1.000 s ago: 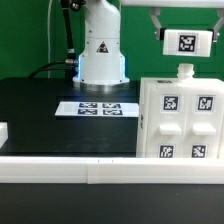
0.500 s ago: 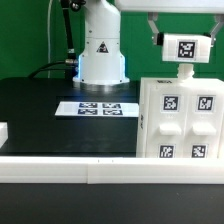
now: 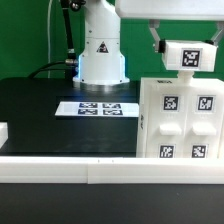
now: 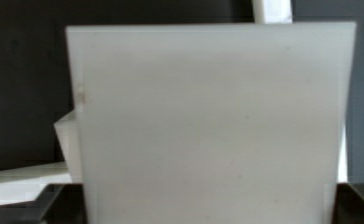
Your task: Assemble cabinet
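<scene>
The cabinet [image 3: 180,120], a large white box with several black-and-white tags on its front, stands at the exterior view's right. My gripper [image 3: 184,44] is directly above it, shut on a white tagged piece [image 3: 190,57] whose lower edge is at or just above the cabinet's top. In the wrist view this white piece [image 4: 205,110] fills nearly the whole picture as a flat pale panel, held between the dark fingers [image 4: 47,200] of my gripper [image 4: 200,206]. The cabinet's top is hidden behind it.
The marker board [image 3: 97,107] lies on the black table [image 3: 45,115] in front of the robot base [image 3: 100,50]. A small white block [image 3: 3,132] sits at the exterior view's left edge. A white rail [image 3: 80,170] runs along the front.
My gripper has come down with the white tagged piece, which now partly covers the small knob on the cabinet's top.
</scene>
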Robot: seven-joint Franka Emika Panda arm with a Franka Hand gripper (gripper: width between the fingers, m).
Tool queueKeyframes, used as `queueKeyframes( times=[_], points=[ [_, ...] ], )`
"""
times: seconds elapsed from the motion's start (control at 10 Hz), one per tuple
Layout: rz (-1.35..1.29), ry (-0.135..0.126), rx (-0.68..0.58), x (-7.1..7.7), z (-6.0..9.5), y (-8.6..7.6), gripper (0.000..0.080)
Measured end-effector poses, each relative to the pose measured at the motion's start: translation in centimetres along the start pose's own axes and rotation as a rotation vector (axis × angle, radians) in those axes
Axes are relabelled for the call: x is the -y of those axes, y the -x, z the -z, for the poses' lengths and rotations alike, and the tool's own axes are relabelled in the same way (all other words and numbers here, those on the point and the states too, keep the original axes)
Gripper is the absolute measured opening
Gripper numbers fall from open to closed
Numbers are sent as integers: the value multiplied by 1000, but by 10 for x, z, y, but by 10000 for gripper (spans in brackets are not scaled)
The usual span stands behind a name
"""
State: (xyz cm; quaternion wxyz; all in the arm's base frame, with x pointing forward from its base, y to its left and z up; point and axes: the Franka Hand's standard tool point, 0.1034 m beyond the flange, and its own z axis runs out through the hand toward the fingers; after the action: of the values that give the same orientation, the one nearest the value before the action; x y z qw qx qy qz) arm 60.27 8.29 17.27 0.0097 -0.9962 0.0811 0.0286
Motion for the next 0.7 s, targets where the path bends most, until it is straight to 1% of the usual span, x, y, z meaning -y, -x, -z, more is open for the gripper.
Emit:
queueKeyframes(
  times=[0.2,0.4,0.5,0.7],
  points=[
    [4,-3,-15,3,0,-2,563],
    [4,-12,-60,6,0,-4,563],
    [-6,-20,-77,4,1,-2,563],
    [-45,-20,-67,-4,-1,13,563]
  ],
)
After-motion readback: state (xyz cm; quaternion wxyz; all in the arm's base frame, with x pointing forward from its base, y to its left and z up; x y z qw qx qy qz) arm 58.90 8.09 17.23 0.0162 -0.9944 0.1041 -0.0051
